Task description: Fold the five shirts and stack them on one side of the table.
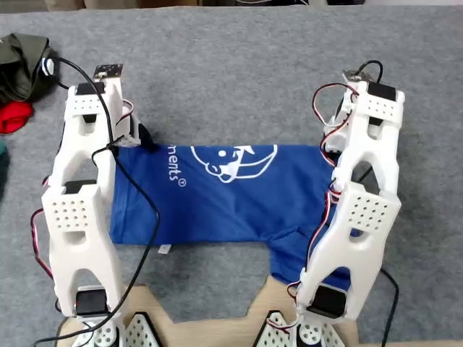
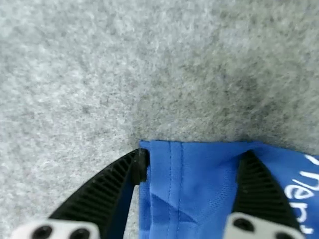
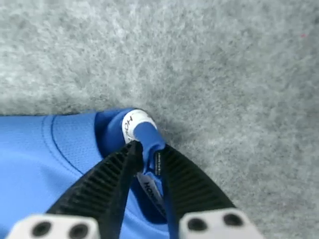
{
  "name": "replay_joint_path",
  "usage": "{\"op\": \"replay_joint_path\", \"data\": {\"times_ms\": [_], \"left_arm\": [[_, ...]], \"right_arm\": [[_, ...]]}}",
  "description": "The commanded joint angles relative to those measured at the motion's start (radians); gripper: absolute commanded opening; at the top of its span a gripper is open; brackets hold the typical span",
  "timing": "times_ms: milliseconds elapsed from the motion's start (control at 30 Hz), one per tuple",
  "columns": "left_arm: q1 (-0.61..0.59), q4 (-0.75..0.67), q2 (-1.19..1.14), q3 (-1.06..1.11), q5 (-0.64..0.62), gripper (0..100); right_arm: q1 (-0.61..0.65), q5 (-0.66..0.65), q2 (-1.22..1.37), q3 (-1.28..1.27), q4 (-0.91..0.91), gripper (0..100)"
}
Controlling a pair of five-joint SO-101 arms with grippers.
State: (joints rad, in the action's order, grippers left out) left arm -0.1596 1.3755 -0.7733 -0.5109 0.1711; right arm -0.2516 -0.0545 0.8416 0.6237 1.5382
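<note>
Leftmost, at the edge of the grey felt table (image 1: 239, 72): dark green garment (image 1: 22, 61) and red garment (image 1: 14, 116), heaped and unfolded, presumably among the shirts waiting their turn.

Next, left gripper (image 2: 194, 162), low over the felt. Straddles the hem corner of the blue shirt (image 1: 217, 210) with jaws apart, one finger against the fabric's edge, the other resting on the cloth. Pinches nothing.

Centre: blue shirt, flat on the felt between the two arms. Lies with hem toward the left arm and neck toward the right, one sleeve (image 1: 289, 253) jutting toward the arm bases. White print (image 1: 235, 163) cut off at the straight far edge, possibly the sign of a first lengthwise fold. Hard to confirm from above.

Right: right gripper (image 3: 149, 149), at table level. Clamps jaws together on the neck band, just beside the white label (image 3: 133, 124).

Progress, as a judgement: early. At most one fold made in one shirt. Left to do: the further folds on this shirt, all the other shirts, and the stack at one side of the table.
</note>
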Motion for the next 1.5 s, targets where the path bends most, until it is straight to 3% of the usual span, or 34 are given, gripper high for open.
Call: {"op": "replay_joint_path", "data": {"times_ms": [0, 167, 833, 1467], "left_arm": [[0.003, 0.021, -0.028, -0.057, -0.003, 16], [0.008, 0.021, -0.058, -0.104, -0.003, 2], [0.04, 0.014, -0.048, -0.12, -0.009, 2], [0.074, -0.025, -0.225, -0.571, -0.011, 2]], "right_arm": [[0.005, 0.002, 0.004, 0.054, 0.011, 5.1], [0.005, 0.002, 0.007, 0.054, 0.009, 4.9], [0.013, 0.011, 0.007, 0.194, 0.011, 0.7], [0.016, 0.006, 0.2, 0.642, -0.055, 0.7]]}}
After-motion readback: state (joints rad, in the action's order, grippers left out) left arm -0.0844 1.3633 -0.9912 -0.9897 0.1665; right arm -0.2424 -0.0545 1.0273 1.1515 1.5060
